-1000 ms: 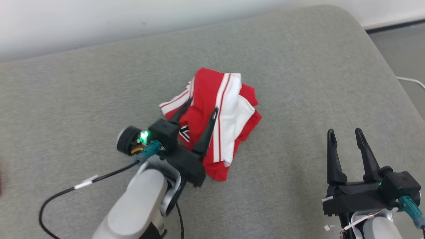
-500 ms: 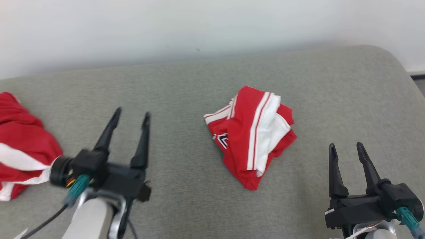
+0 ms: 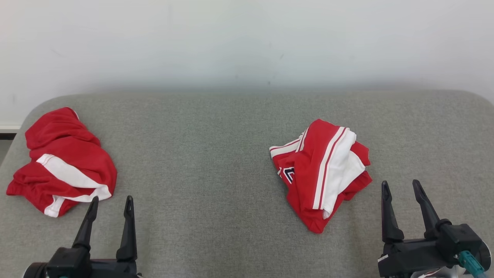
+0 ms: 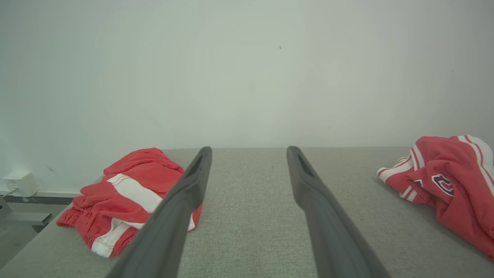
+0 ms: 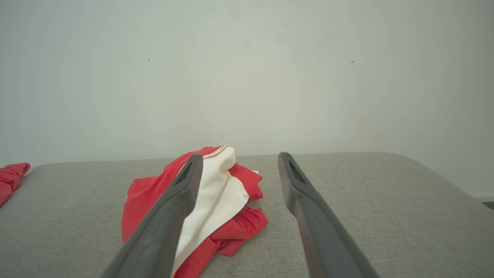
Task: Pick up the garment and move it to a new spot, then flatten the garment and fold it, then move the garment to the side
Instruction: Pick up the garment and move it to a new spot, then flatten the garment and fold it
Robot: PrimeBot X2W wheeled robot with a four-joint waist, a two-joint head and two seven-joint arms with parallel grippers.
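Since a second ago our left gripper [image 3: 111,199] has drawn back from over the folded garment [image 3: 320,173] to the lower left of the head view. The head camera has also swung, so the whole scene sits differently. In that view the left gripper's two fingers are spread apart with nothing between them. Our right gripper [image 3: 400,183] stands at the lower right, likewise parted and empty. The folded garment, red with white stripes, lies on the grey cushion [image 3: 200,154] just ahead and to the left of the right gripper, not touching it. A crumpled garment [image 3: 63,160], also red and white, lies near the cushion's left edge, well apart from the folded one.

From the left wrist view, our left gripper [image 4: 249,150] hangs released above bare cushion. The crumpled garment [image 4: 131,185] is partly behind its left finger, and the folded garment [image 4: 451,181] is far off at the right edge.

From the right wrist view, our right gripper [image 5: 240,156] is spread wide. The folded garment [image 5: 216,193] lies beyond it, partly behind the left finger, and a bit of the crumpled garment [image 5: 9,177] shows at the left edge.
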